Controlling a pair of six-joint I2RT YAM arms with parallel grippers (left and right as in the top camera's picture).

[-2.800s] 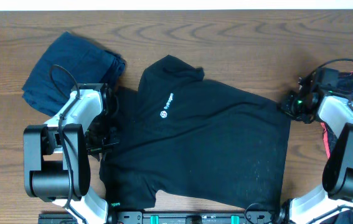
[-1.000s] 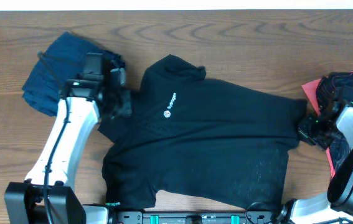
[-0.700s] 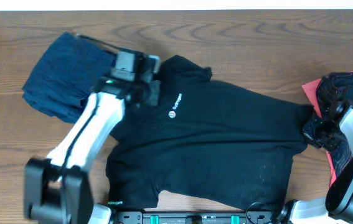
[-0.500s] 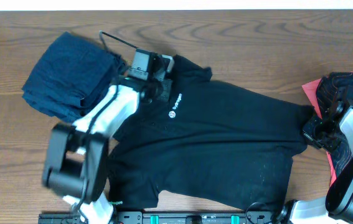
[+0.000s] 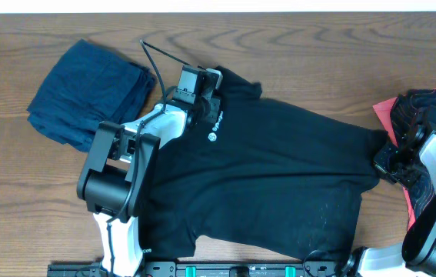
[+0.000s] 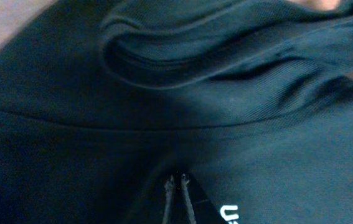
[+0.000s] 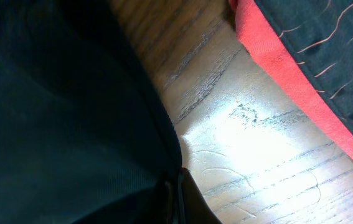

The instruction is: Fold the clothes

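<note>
black shirt (image 5: pixel 279 177) lies flat mid-table (image 5: pixel 294 46); white chest logo (image 5: pixel 212 138), lettering too small to read. left end effector (image 5: pixel 211 108) closed but empty just above the fabric near the logo; right end effector (image 5: pixel 384 160) closed on the shirt's right edge.

Bare table (image 5: pixel 317 46) beyond the black shirt (image 5: pixel 279 177) — navy pile (image 5: pixel 87 88) crowds the left.
</note>
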